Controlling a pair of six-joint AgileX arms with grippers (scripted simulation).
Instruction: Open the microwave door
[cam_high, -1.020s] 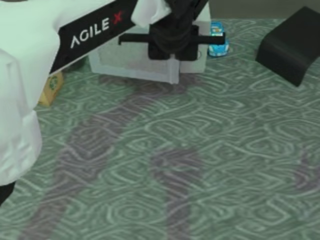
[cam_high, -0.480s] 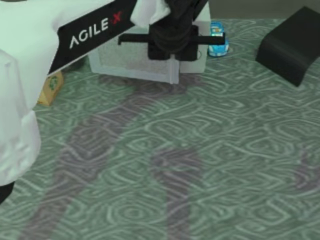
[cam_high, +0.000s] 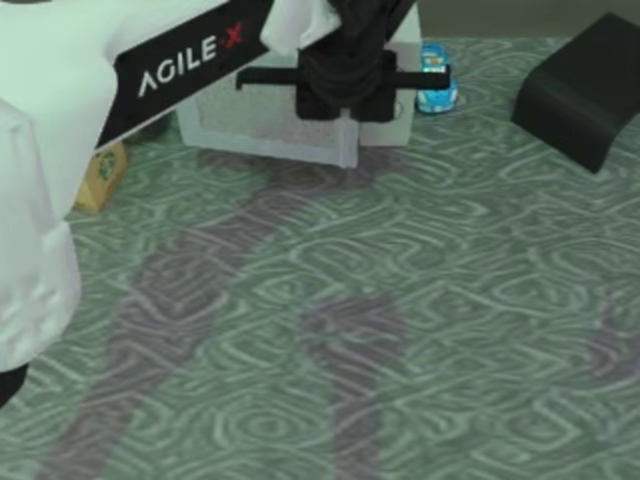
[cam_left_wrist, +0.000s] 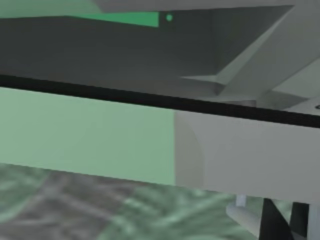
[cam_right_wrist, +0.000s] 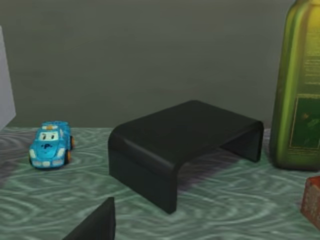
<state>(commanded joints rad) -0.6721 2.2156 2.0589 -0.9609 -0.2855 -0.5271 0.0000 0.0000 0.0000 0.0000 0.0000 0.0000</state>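
The microwave has a smooth, matt pale casing like painted plastic, and the microwave door carries a speckled mesh window. The tablecloth looks woven, with a swirling green pattern. The black stand is smooth, softly sheened plastic. The toy car is glossy blue plastic; the green bottle shines, with a paper-like label.
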